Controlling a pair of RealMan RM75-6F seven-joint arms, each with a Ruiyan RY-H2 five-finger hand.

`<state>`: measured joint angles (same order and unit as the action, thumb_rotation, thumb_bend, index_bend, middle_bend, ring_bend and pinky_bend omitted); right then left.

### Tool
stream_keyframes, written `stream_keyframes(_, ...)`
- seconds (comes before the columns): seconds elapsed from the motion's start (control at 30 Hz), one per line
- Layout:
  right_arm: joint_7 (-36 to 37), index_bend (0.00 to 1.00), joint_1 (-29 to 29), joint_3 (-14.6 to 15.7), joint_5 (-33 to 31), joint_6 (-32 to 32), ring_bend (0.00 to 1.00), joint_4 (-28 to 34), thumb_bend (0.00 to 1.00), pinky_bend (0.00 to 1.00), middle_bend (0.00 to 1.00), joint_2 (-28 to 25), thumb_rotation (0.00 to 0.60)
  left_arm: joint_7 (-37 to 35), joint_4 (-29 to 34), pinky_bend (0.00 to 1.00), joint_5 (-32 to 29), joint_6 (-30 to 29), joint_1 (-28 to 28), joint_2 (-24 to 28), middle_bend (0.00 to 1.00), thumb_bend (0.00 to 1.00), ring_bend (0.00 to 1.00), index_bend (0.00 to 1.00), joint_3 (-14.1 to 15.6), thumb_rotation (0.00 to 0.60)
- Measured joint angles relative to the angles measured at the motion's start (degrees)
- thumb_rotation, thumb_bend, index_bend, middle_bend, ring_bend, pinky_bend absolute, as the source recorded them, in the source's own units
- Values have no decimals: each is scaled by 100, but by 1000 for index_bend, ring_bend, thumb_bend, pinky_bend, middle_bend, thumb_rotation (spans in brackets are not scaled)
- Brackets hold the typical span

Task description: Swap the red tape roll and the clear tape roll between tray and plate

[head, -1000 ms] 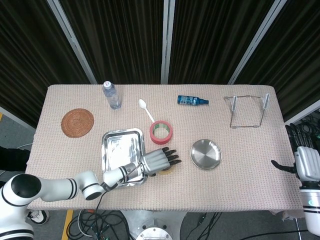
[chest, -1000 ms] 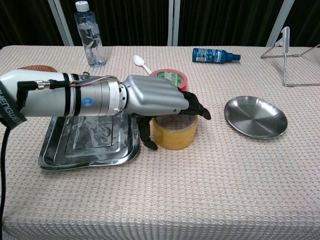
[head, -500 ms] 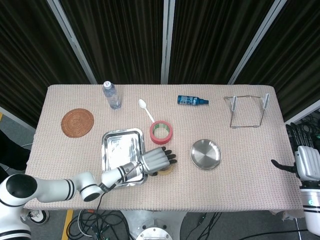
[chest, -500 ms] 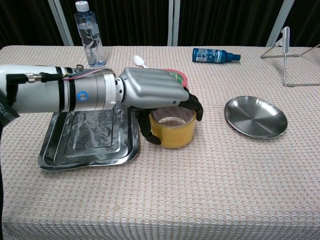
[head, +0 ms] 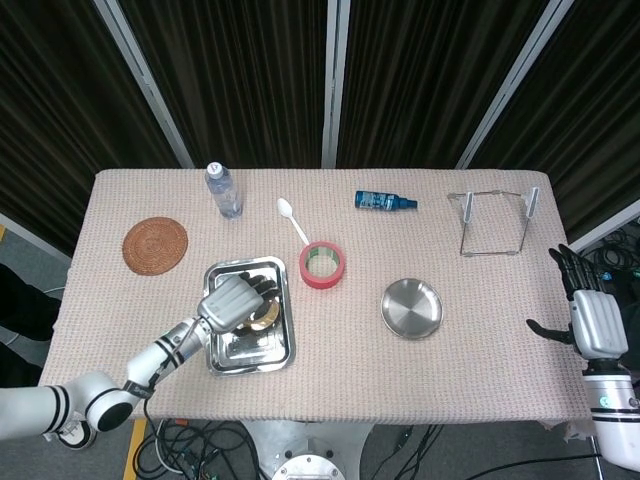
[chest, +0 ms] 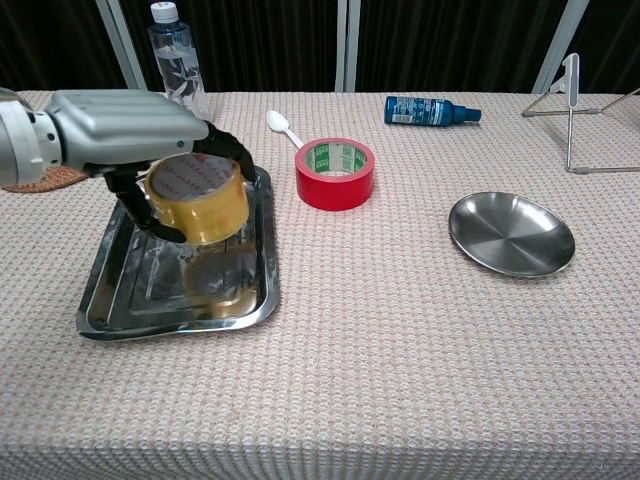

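My left hand (chest: 130,125) grips the clear tape roll (chest: 196,197), a yellowish translucent ring, and holds it tilted in the air just above the steel tray (chest: 120,300). From above, the left hand (head: 230,301) covers most of the roll (head: 265,315) over the tray (head: 232,350). The red tape roll (head: 322,264) lies flat on the tablecloth beside the tray's far right corner, also seen as the red roll (chest: 335,172). The round steel plate (head: 411,308) holds nothing. My right hand (head: 590,318) hovers open at the table's right edge.
A water bottle (head: 224,189), a white spoon (head: 292,219), a blue spray bottle (head: 385,201) and a wire rack (head: 495,222) stand along the back. A woven coaster (head: 155,243) lies at the left. The plate (chest: 511,233) sits right of centre.
My left hand closed on the clear tape roll, lifted it off the cloth and carried it left over the tray. The right hand shifted slightly.
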<state>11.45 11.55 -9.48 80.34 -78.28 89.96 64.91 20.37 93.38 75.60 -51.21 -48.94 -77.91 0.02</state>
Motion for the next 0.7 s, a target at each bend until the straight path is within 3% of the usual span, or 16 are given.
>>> stream_keyframes(0.17, -244, 0, 65, -5, 18, 29, 0, 207, 0, 0, 0, -3, 600, -198, -282, 360, -4, -24, 125, -183, 172, 296, 157, 134, 46, 600)
stream_keyframes(0.33, -358, 0, 114, -15, -22, 89, 0, 291, 0, 0, 0, -18, 600, -429, -483, 241, 210, -150, 247, -333, 2, 200, 8, 55, 75, 600)
stream_keyframes(0.7, -680, 0, 494, 51, 137, 564, 0, 384, 0, 0, 0, 86, 600, -456, -289, 213, 227, -598, 695, -155, 0, 163, 0, 53, 122, 600)
